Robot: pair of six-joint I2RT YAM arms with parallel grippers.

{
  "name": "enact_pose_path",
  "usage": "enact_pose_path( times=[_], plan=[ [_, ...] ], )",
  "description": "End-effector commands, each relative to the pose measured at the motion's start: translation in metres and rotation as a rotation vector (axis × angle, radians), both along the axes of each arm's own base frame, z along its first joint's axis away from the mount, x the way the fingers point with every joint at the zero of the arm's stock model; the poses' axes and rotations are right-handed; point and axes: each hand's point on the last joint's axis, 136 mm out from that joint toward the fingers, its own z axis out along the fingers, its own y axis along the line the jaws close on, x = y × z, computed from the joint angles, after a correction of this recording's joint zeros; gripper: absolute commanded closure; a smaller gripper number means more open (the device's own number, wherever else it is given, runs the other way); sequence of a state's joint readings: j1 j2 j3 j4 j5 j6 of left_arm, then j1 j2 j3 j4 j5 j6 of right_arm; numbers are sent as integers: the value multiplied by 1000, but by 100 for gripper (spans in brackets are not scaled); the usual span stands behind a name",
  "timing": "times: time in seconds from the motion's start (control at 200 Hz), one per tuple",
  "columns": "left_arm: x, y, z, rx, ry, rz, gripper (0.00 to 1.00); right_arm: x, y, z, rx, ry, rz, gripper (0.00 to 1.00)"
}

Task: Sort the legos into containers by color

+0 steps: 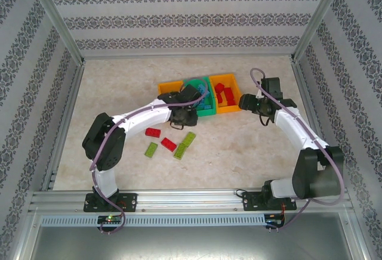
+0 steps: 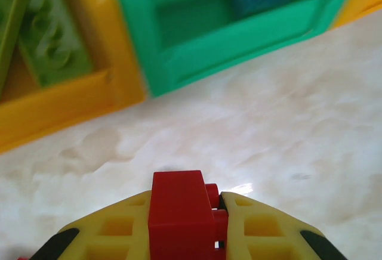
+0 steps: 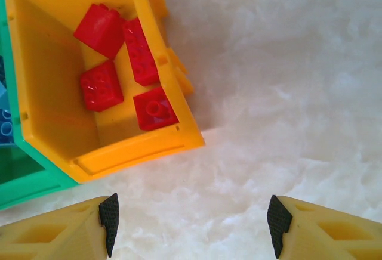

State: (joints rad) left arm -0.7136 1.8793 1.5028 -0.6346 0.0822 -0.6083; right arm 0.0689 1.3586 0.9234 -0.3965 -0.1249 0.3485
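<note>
Marbled tabletop (image 1: 119, 93): containers (image 1: 234, 98) upper centre, loose legos (image 1: 169, 144) mid-frame; left gripper (image 2: 188, 205) clamps one red brick (image 2: 178, 218), likely light, rigid, slick, best pinched across flat sidewalls; right gripper (image 3: 193, 227) spread empty right of orange bin (image 3: 179, 87).

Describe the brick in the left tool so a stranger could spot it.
Find the three joined bins on the table. In front of them hangs the left tool, shut on a red brick; the other bricks nearby lie loose.
</note>
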Motion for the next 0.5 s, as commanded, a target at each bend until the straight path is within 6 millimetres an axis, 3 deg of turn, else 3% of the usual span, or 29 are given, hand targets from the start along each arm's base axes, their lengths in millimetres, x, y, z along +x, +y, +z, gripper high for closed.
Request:
enact_pose_path(
  times=[0.0,0.155,0.265,0.495],
  plan=[
    [21,-38,21,-84,-51,-89,85,-13,3,-5,44,-6,-10,31],
    [53,-82,42,-184,-79,-149,85,-30,-3,-12,41,-18,-38,29],
    [74,-109,42,-276,-59,-153,85,-38,-10,-8,56,-39,-68,29],
    [119,-130,30,-415,-36,-66,82,-52,-7,-9,103,-43,-67,29]
  ],
)
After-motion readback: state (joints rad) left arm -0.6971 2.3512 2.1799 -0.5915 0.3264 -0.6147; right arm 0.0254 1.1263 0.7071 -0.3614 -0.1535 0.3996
